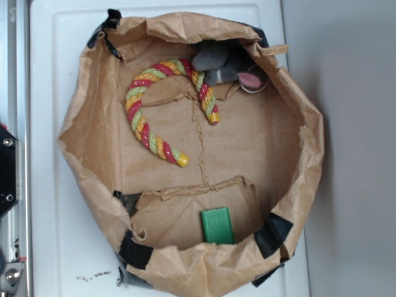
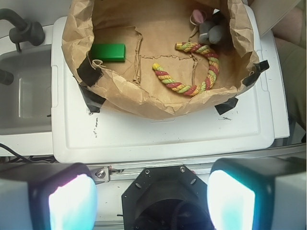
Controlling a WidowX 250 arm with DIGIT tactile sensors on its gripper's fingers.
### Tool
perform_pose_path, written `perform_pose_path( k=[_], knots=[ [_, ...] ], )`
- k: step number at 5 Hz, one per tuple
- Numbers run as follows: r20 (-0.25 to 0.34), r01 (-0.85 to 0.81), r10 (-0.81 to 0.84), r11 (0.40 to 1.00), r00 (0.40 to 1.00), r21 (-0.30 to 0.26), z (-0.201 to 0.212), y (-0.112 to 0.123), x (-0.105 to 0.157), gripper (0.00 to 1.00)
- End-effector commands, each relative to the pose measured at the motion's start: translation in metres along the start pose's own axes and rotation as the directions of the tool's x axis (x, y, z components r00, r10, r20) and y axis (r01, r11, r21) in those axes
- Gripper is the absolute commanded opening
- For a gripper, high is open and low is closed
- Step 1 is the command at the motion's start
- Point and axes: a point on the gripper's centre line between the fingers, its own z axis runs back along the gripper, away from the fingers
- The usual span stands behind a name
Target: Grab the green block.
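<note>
Brown crumpled paper forms a rolled-down bag (image 1: 80, 154) on the white desk (image 2: 158, 134), taped at its rim with black strips. On its floor we see the small flat bright green block (image 1: 217, 225) lying close to the wall, beside one strip of black tape (image 2: 88, 72). Well apart from it curls a red, yellow and green twisted rope toy (image 1: 154, 105), with a grey plush mouse (image 1: 223, 65) touching its bend. Our fingers (image 2: 153, 201) hang spread apart, empty, outside the bag, far from the block.
</note>
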Motion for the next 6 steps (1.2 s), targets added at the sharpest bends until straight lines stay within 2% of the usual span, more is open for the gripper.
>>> perform_pose_path(
  k=[1, 2, 3, 4, 5, 6],
  knots=[
    [0.0, 0.0, 0.0, 1.0, 1.0, 0.0, 0.0, 0.0, 0.0, 1.0],
    [0.002, -0.056, 0.056, 0.998, 0.998, 0.002, -0.009, -0.017, 0.006, 1.0],
    [0.022, -0.069, 0.069, 0.997, 0.997, -0.023, -0.012, -0.022, 0.025, 1.0],
    [0.031, -0.062, 0.064, 0.997, 0.997, -0.055, -0.015, -0.015, 0.046, 1.0],
    [0.06, -0.033, 0.036, 0.998, 0.998, -0.052, -0.023, -0.006, 0.062, 1.0],
    [0.09, 0.096, -0.091, 0.994, 0.992, -0.049, -0.03, 0.001, 0.062, 1.0]
  ],
)
